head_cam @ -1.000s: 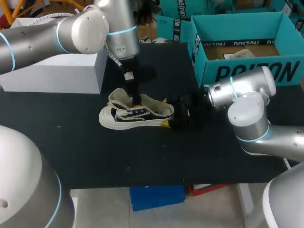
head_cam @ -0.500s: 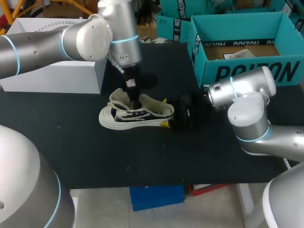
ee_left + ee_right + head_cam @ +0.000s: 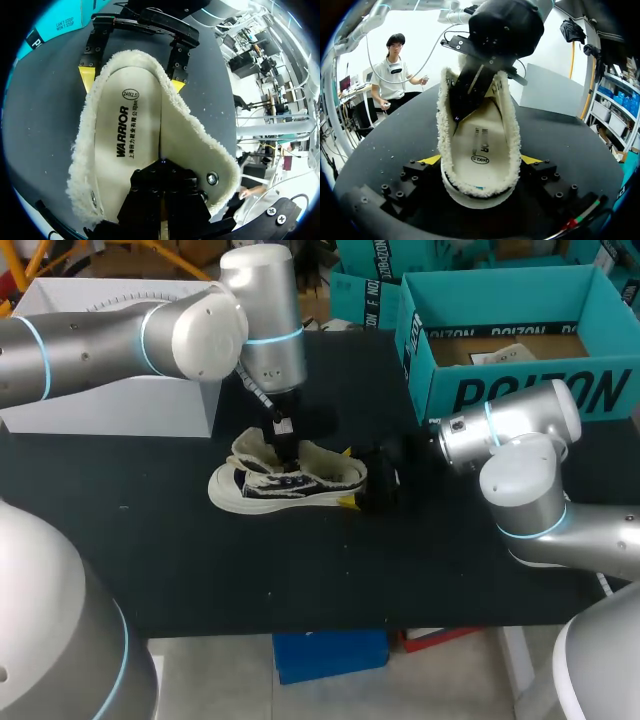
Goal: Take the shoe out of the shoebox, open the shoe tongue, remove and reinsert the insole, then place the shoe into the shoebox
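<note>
A fleece-lined shoe (image 3: 312, 486) lies on the black table (image 3: 200, 560), its toe toward the left. My right gripper (image 3: 360, 480) holds the heel, a yellow-tipped finger against each side, as the right wrist view shows (image 3: 481, 160). My left gripper (image 3: 286, 452) reaches down into the shoe's opening and is shut, its tips hidden low against the white insole (image 3: 127, 135). In the right wrist view the left gripper (image 3: 470, 95) stands in the front of the shoe (image 3: 480, 187), over the insole (image 3: 482, 142).
The teal shoebox (image 3: 520, 390) stands open at the back right, with paper inside. A white box (image 3: 110, 395) sits at the back left. Bare black table stretches in front of the shoe.
My left arm's wrist has shifted a little to the right and its gripper sits slightly lower in the shoe. The shoe and my right arm have not moved.
</note>
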Robot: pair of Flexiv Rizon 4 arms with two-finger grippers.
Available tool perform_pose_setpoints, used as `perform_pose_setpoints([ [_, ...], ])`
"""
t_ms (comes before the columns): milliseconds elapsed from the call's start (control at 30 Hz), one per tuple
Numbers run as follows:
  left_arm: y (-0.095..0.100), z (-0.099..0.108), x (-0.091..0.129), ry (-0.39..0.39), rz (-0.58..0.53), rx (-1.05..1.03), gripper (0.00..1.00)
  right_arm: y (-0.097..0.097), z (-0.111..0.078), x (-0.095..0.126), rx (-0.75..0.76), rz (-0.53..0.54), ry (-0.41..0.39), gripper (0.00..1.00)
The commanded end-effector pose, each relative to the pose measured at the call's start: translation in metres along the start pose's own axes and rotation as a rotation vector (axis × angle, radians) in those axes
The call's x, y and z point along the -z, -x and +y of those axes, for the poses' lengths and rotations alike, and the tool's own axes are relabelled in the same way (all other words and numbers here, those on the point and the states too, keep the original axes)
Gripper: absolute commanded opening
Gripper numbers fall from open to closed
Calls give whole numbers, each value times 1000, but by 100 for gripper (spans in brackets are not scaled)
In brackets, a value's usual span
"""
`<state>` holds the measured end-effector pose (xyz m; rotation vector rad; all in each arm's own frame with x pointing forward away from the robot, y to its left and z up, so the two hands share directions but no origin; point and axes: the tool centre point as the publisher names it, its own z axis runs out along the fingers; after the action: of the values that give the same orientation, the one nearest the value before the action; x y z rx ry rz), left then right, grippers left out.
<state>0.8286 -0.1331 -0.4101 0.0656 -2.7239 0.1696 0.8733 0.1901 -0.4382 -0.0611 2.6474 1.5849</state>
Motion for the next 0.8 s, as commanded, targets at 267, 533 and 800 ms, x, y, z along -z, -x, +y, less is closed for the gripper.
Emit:
perform_pose_setpoints([
  [267,-1,3,-14,-27,-2,13,0,1,-2,-1,-2,-1,-1,0],
  [533,-1,5,-11,-13,-32,14,19,1,-2,-1,-2,-1,-1,0],
  [800,0,6,-16,1,-59,26,18,1,-2,-1,-2,-1,-1,0],
])
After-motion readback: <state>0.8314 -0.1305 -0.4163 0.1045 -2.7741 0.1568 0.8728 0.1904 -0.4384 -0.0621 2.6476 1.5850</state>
